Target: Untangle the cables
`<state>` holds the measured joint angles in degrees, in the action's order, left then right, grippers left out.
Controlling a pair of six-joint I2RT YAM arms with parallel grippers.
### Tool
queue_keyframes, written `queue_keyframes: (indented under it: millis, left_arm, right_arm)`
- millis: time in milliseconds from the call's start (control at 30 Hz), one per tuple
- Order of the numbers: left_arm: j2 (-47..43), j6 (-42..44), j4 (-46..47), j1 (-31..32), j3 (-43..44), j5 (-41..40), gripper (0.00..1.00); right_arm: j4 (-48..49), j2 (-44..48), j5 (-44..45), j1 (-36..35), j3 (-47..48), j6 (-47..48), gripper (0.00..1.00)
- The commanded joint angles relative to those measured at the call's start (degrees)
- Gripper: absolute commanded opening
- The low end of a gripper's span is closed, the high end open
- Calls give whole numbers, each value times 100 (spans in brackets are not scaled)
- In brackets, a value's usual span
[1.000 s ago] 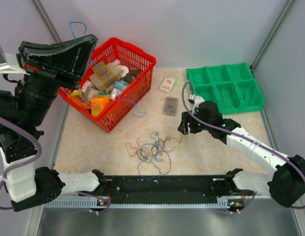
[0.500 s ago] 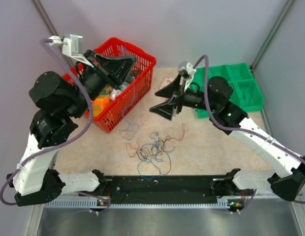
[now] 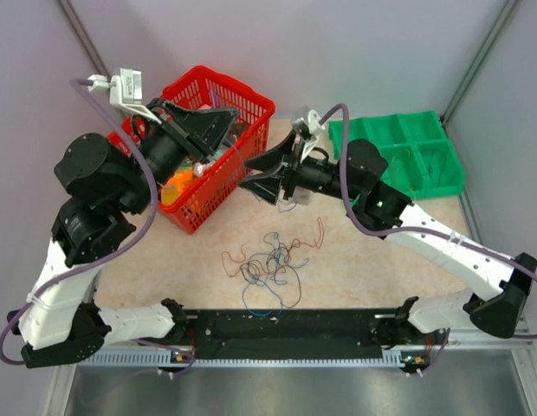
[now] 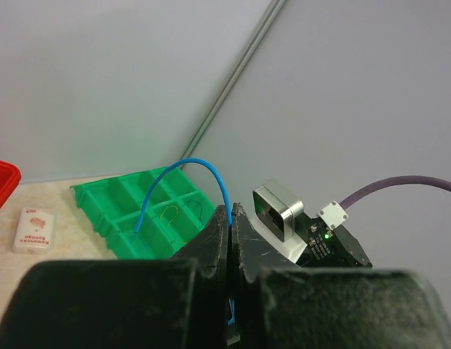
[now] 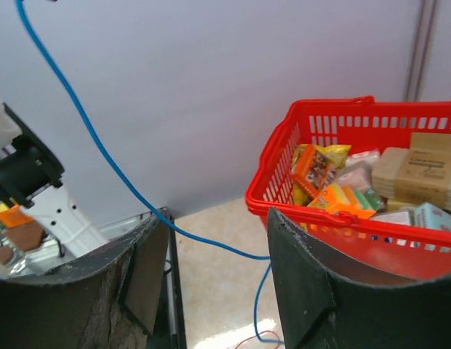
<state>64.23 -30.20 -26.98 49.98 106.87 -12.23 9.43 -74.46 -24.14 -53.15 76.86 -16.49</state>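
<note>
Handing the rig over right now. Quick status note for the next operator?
Left gripper: shut on a thin blue wire, raised near the red plastic basket.
Right gripper: open, that wire crossing its gap unpinched.
Tangle of thin blue, red and black wires: on the beige tabletop, near-centre.
Done: one strand picked up.
To do: separate the tangle.
</note>
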Motion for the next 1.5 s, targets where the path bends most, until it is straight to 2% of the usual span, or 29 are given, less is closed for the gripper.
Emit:
queue_keyframes:
  millis: [0, 167, 233, 300, 367, 633, 667, 700, 733, 900, 933, 967, 1033, 1100, 1167, 1233, 1300, 1467]
  left_arm:
    - [-42, -145, 229, 12, -78, 80, 0]
    - [-33, -145, 272, 12, -140, 63, 0]
    - [-16, -153, 272, 12, -166, 72, 0]
    - [-7, -162, 264, 12, -175, 63, 0]
    - [2, -145, 272, 12, -175, 63, 0]
    - [37, -109, 264, 3, -254, 1, 0]
    - [37, -109, 264, 3, -272, -7, 0]
    - [46, -101, 264, 3, -281, -8, 0]
    - [37, -92, 255, 3, -298, -25, 0]
    - [-59, 145, 18, 3, -508, -367, 0]
    - [-112, 180, -26, 3, -648, -490, 12]
    - [-208, 215, -79, 3, -867, -604, 31]
    - [-392, 198, -245, -5, -1298, -728, 63]
    - [-612, 224, -404, -14, -1711, -641, 77]
    - [-876, 242, -483, -23, -2133, -500, 81]
    - [-1174, 190, -614, -32, -2581, -456, 90]
    - [-1473, 67, -799, -32, -2994, -473, 92]
    - [-2168, -390, -1037, -58, -4189, -298, 92]
  right_arm:
    - [208, -34, 490, -38, 356, 181, 55]
    - [331, -157, 226, -64, 426, 32, 45]
    - [480, -139, 129, -64, 400, -56, 44]
    - [568, -166, -2, -64, 426, -135, 29]
    - [560, -175, -47, -64, 453, -205, 23]
    - [735, -131, -266, -56, 338, -390, 29]
    - [727, -131, -293, -64, 338, -381, 23]
    - [692, -139, -302, -64, 356, -381, 8]
    - [631, -131, -293, -64, 382, -381, 0]
    - [-203, 246, 497, 84, 391, -249, 0]
    - [-431, 326, 498, 233, 400, -284, 0]
    - [-616, 396, 489, 365, 409, -311, 0]
    - [-906, 572, 507, 672, 356, -328, 0]
    - [-1310, 748, 778, 980, 312, -206, 0]
    - [-1715, 818, 972, 1410, 356, -144, 0]
    - [-1892, 845, 981, 1972, 365, -135, 0]
    - [-1971, 819, 973, 2587, 408, -22, 0]
    - [-2296, 292, 744, 3511, 996, 268, 0]
